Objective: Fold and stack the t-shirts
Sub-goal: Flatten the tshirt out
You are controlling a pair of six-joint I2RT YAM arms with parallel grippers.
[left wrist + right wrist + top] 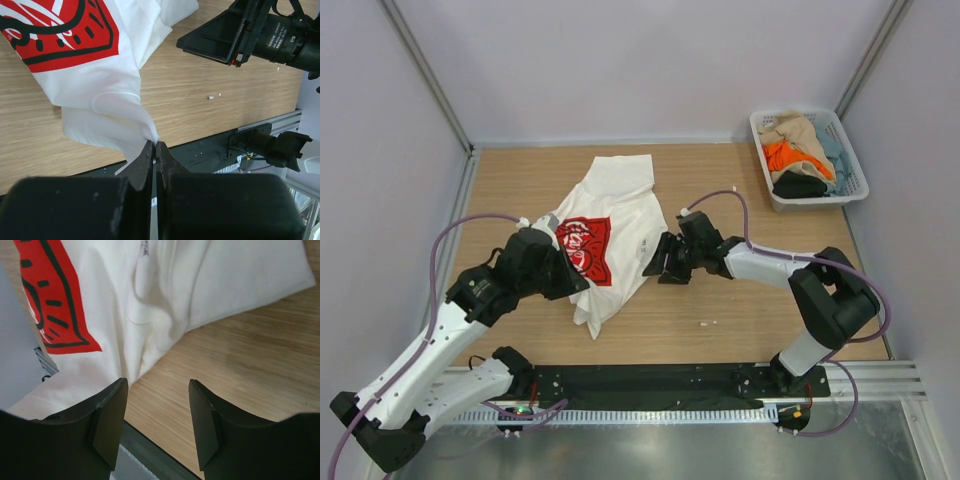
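Observation:
A white t-shirt with a red printed graphic (pixel 620 215) lies crumpled in the middle of the wooden table. My left gripper (pixel 578 285) sits at its near left side, shut on a pinch of the white cloth (pixel 145 131), which rises to the jaw tips (pixel 155 144). At the shirt's right edge my right gripper (pixel 650 265) stands open just above the wood, with nothing between its fingers (pixel 157 382); the shirt's hem (pixel 165 295) lies just ahead of the left finger. More t-shirts, tan, orange (pixel 785 155), pale blue and black, are piled in the basket.
A white plastic lattice basket (pixel 855 190) stands at the back right corner. The black mounting rail (pixel 670 380) runs along the near edge. Grey walls enclose the table on three sides. A small white speck (pixel 708 323) lies on the wood.

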